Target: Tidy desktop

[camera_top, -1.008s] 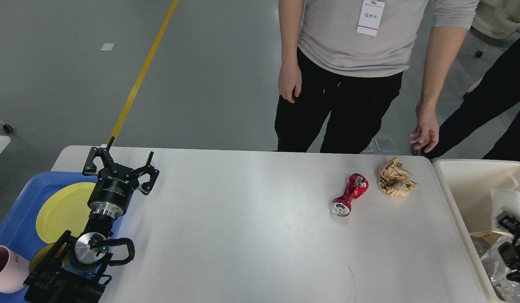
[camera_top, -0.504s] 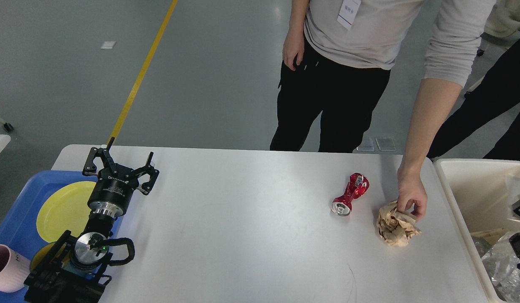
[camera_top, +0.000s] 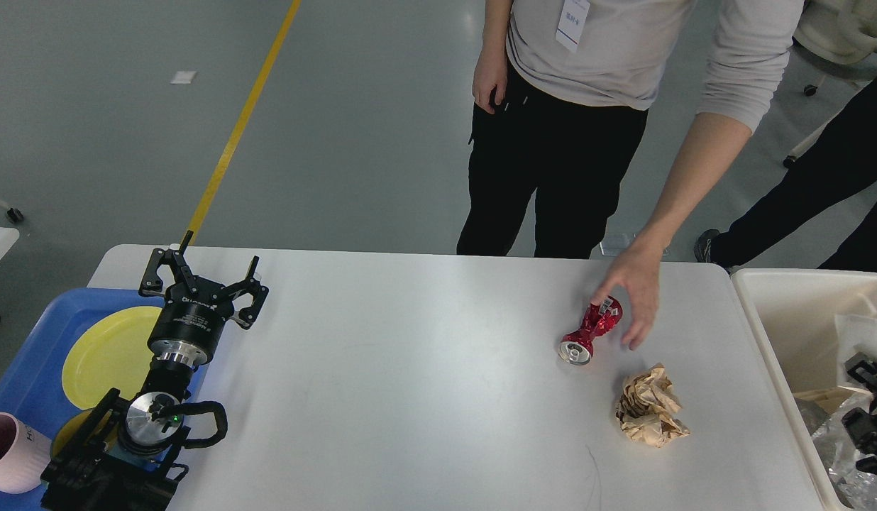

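Two gripper ends: left gripper [camera_top: 203,272] spread above desktop [camera_top: 410,369] left edge.

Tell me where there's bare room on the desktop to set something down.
The desktop is bare across its middle, between the left hand by the blue tray and the red can. It is crowded to the right: a person's hand on the can, crumpled paper, then the bin.
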`<move>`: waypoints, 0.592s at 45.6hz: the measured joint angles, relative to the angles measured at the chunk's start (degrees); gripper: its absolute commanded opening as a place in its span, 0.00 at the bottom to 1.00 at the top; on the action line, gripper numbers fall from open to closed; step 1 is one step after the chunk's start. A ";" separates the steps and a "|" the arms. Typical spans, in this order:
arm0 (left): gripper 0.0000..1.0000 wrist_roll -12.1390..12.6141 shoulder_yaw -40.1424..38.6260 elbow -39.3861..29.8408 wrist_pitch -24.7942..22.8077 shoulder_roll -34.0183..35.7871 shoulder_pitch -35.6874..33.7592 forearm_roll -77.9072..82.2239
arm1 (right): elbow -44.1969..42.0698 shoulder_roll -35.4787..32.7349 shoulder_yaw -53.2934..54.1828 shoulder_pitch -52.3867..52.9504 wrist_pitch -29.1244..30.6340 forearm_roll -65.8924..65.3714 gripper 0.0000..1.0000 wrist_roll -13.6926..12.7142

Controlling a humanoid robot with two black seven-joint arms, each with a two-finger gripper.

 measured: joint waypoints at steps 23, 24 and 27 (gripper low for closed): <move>0.97 0.00 0.00 0.03 0.00 0.00 0.00 -0.03 | -0.20 -0.68 0.88 -0.05 -0.35 -0.36 1.00 -0.10; 0.97 0.00 0.00 0.03 0.00 0.00 0.00 -0.03 | -0.20 -0.69 0.97 0.08 -0.35 -0.27 1.00 -0.11; 0.97 0.00 0.00 0.03 0.00 0.00 0.00 -0.02 | -0.13 -0.82 1.12 0.29 -0.21 -0.14 1.00 -0.05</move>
